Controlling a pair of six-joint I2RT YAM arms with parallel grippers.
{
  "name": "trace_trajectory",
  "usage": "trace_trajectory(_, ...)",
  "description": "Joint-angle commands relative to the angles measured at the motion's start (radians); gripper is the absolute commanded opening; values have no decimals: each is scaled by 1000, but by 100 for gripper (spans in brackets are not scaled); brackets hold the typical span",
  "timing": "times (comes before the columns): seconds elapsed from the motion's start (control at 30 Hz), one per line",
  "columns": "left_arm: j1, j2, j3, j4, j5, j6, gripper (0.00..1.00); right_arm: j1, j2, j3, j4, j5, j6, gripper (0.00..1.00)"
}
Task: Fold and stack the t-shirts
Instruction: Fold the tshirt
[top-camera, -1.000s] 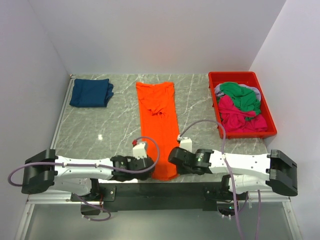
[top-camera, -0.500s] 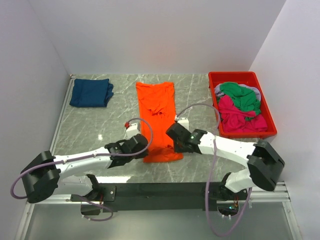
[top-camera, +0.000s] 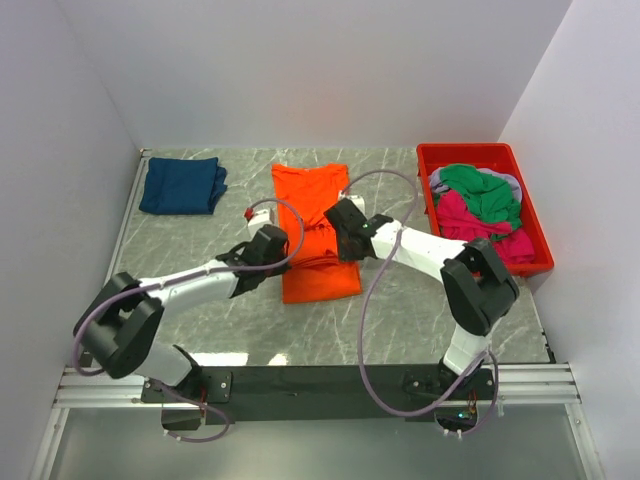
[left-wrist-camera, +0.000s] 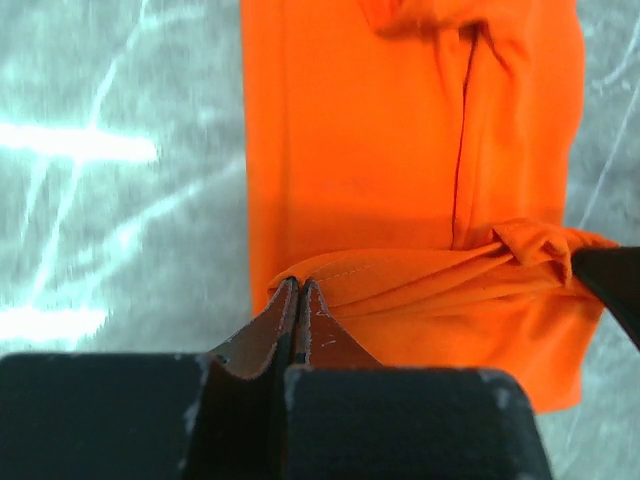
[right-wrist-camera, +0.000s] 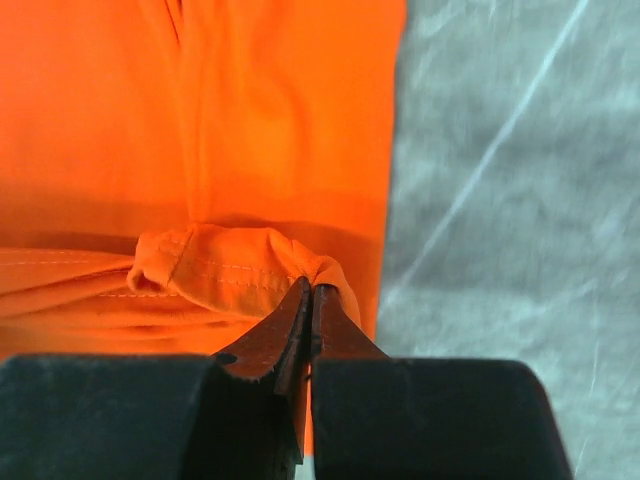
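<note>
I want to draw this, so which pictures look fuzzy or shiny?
Top external: sharp, with bright white glare patches near the table's front edge. Left wrist: bright white glare streaks on the table, and the left gripper, close to the lens, looks fuzzy. Right wrist: the orange t-shirt glows smooth and a bit soft; the right gripper is dark.

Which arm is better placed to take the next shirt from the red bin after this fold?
Probably the right: the right gripper pinches the orange shirt on the side nearer the red bin.
</note>
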Motion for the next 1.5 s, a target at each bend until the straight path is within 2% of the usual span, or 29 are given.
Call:
trace_trajectory(0.0, 45, 58, 81, 59, 39, 83, 0, -33, 44, 112, -5, 4, -59, 0)
trace_trajectory(0.5, 151, 244, 202, 163, 126, 164, 0, -120, 233, 309, -45, -19, -100, 0)
trace_trajectory(0.77, 174, 286, 241, 140, 97, 169, 2, -136, 274, 359, -42, -21, -120, 0)
trace_trajectory(0.8, 175, 283, 244, 122, 76, 166, 8, -136, 274, 364, -48, -22, -122, 0)
trace_trajectory(0.83, 174, 277, 247, 111, 60, 163, 17, -139, 273, 369, -53, -22, -125, 6)
trace_trajectory(0.87, 175, 258, 248, 102, 50, 157, 42, -139, 264, 375, -64, -22, -126, 12)
trace_trajectory(0.9, 174, 245, 247, 96, 21, 154, 53, -139, 255, 378, -67, -21, -128, 18)
trace_trajectory(0.93, 171, 229, 245, 87, 8, 151, 72, -140, 244, 378, -71, -15, -128, 30)
trace_trajectory(0.97, 161, 196, 238, 83, -10, 148, 77, -139, 210, 369, -73, -14, -128, 36)
trace_trajectory(1.03, 142, 163, 230, 79, -56, 146, 85, -139, 175, 343, -71, -10, -125, 43)
trace_trajectory(1.13, 62, 114, 224, 82, -107, 145, 86, -137, 98, 308, -61, -21, -117, 47)
trace_trajectory(1.37, -188, 118, 163, 198, -105, 71, 86, -136, -8, 173, -6, -136, -102, 47)
trace_trajectory(1.47, -248, 164, 153, 260, -101, 54, 86, -136, -3, 148, 5, -143, -97, 47)
